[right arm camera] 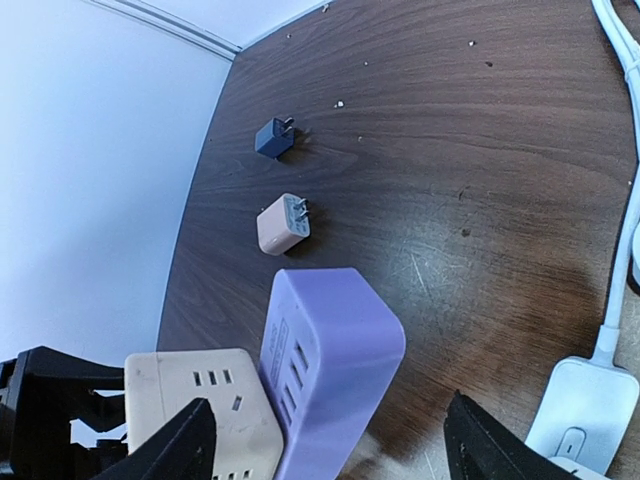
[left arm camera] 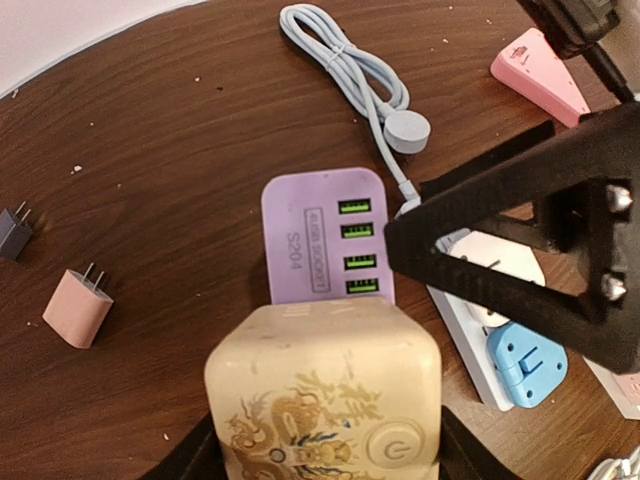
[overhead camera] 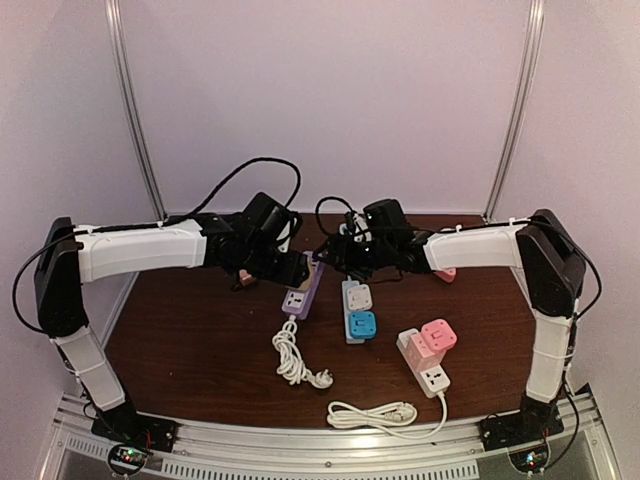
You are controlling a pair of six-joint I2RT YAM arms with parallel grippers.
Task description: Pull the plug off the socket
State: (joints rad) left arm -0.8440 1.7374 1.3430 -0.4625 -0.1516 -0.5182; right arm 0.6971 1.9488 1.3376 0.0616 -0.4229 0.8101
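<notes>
Left gripper [left arm camera: 325, 460] was clamped on a cream cube adapter [left arm camera: 320, 385], its black fingers [left arm camera: 190, 462] pressed to either flank of the block. The adapter sat against the middle of the purple power strip [left arm camera: 320, 235], just below the strip's four USB ports; whether its pins were seated in the strip could not be told. The right gripper [right arm camera: 330, 445] was spread wide astride that same strip, gripping nothing, its fingers clear of the purple casing. Off the strip's left side on the dark wooden table [left arm camera: 180, 130] lay a pink charger [left arm camera: 78, 308] and a dark charger [left arm camera: 14, 232], both well apart from it
</notes>
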